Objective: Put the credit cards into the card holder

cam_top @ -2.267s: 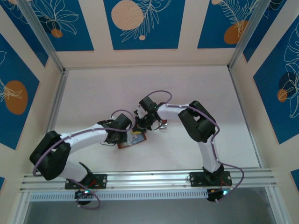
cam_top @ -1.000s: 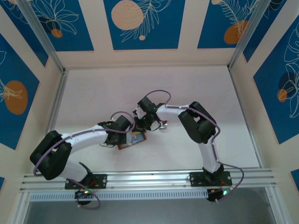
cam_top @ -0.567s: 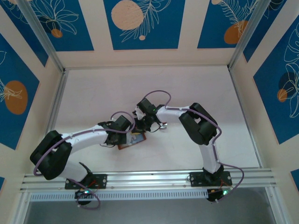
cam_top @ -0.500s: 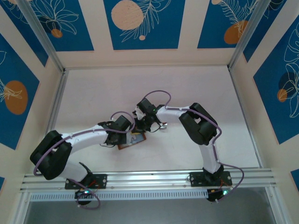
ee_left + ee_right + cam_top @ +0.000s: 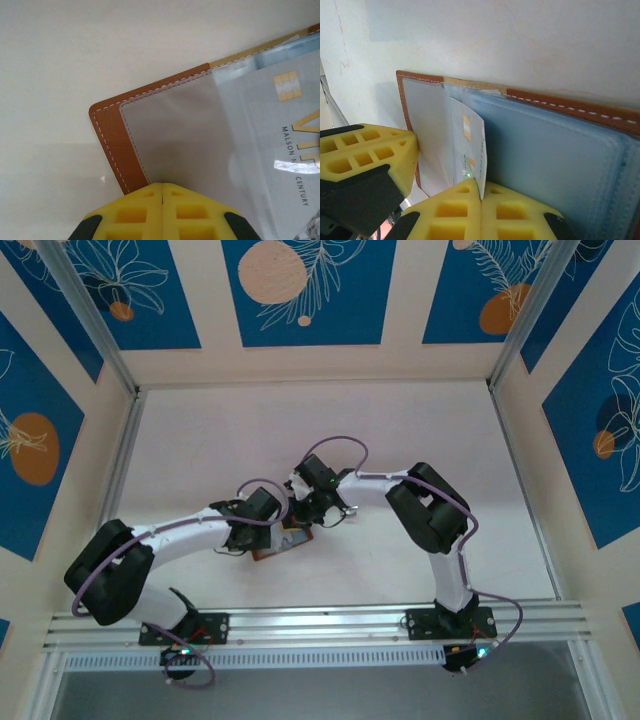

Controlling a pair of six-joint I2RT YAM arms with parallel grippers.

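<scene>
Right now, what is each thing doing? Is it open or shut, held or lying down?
card holder: open, lying flat on the table, pale inside up, one edge pinched.
credit card: held up on its edge over the open holder.
left gripper: shut on the card holder.
right gripper: shut on the credit card.

The brown leather folding card holder [image 5: 285, 543] lies mid-frame on the white table [image 5: 420, 440], a pale chip-bearing credit card [image 5: 285, 130] partly inside it.
</scene>
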